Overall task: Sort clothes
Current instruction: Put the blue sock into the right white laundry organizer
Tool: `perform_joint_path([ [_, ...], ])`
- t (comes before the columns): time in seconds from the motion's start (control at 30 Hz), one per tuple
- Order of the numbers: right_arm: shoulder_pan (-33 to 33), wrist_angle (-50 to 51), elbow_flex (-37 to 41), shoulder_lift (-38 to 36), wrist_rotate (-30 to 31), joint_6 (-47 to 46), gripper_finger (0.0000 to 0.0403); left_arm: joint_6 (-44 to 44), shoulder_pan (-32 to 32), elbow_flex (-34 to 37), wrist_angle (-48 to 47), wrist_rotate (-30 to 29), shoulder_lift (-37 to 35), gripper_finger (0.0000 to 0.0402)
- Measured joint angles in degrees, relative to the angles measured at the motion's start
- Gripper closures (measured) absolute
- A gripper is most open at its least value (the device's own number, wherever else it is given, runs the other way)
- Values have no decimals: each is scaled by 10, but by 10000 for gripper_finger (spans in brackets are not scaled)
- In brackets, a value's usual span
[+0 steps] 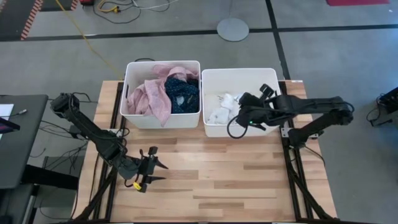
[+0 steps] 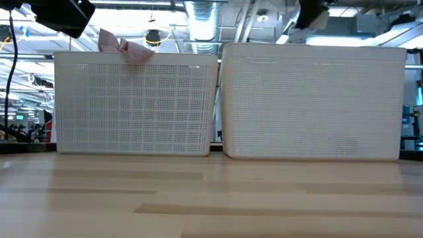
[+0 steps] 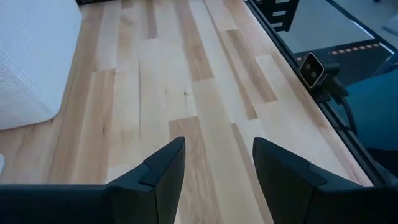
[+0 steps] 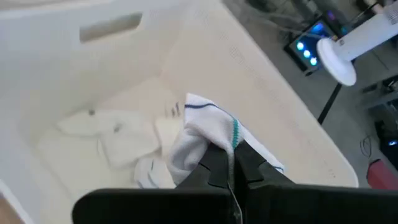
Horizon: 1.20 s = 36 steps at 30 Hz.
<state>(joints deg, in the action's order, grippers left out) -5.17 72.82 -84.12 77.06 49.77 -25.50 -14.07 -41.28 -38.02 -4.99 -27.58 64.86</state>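
My right gripper (image 4: 229, 155) is over the right white bin (image 1: 273, 78) and shut on a white sock with blue and teal trim (image 4: 202, 127). More white socks (image 4: 118, 134) lie on that bin's floor, also seen in the high view (image 1: 222, 107). The left white bin (image 1: 130, 93) holds a pink top (image 1: 154, 98) and a navy dotted piece (image 1: 183, 93); a bit of pink cloth (image 2: 122, 45) sticks up above its rim. My left gripper (image 3: 217, 149) is open and empty above the bare wood near the table's left front (image 1: 158, 167). My right gripper pinches a bunched fold of the sock (image 4: 214, 142) between its two fingertips. The sock bulges past the fingers, inside the bin, above the socks on the bin's floor. Whether its lower part rests on them cannot be told.
The two bins stand side by side at the table's far edge, seen as mesh walls in the low view (image 2: 135, 106) (image 2: 314, 102). A wide stretch of wooden tabletop (image 1: 236, 174) lies in front of them. A small camera (image 3: 312, 67) sits at the table's edge.
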Motion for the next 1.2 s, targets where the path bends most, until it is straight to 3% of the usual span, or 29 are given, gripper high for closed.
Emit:
perform_joint_path([
  [0.4,12,10,0,15,-12,-1,397,5,0,0,25,-28,0,216],
  [0.73,68,21,0,15,-43,3,393,14,0,0,36,-28,0,216],
  [1.2,87,22,0,15,-66,13,276,38,0,0,36,-38,0,216],
])
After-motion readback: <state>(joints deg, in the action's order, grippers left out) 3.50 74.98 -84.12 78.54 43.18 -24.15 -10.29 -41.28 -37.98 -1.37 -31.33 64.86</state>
